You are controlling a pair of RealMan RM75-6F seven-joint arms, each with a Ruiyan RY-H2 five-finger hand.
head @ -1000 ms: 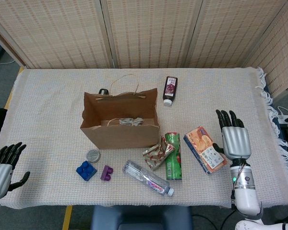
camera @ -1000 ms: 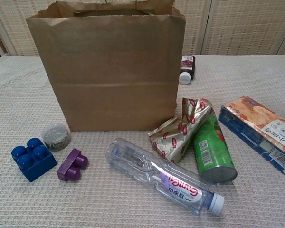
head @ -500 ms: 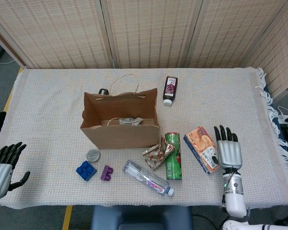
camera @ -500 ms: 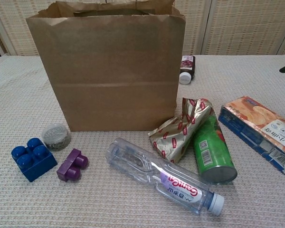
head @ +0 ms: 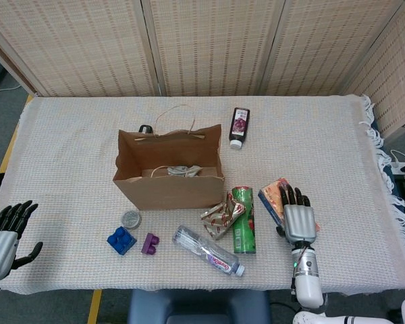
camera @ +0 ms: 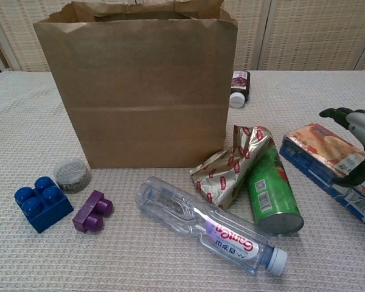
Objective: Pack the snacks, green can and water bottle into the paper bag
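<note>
My fingers [head: 294, 197] on the right hand [head: 299, 219] are straight and a little apart, and they hold nothing. A second ago this hand was near the right edge of the table [head: 67, 135], beside the cracker box [head: 275, 196]; now it has moved inward and is above the box, covering most of it in the head view. In the chest view the fingertips reach over the top of the box and the thumb hangs at its near side, but I cannot tell if they touch it already. I judge this means the box is the first snack I will take, and the grasp is not yet made.

The palm faces down, the forearm comes from the front edge, the fingers point to the back edge.

The paper bag [head: 167, 172] stands open left of the middle, and nothing of the task is inside it yet; I see only a grey-white bundle, like a coiled cable, in it. The water bottle [head: 208, 250] lies near the front edge, the green can [head: 243, 219] lies beside it, and the gold snack packet [head: 219, 214] leans against the can.

My left hand [head: 3, 236] is off the front left corner, fingers spread, empty, in the same place as before.
</note>
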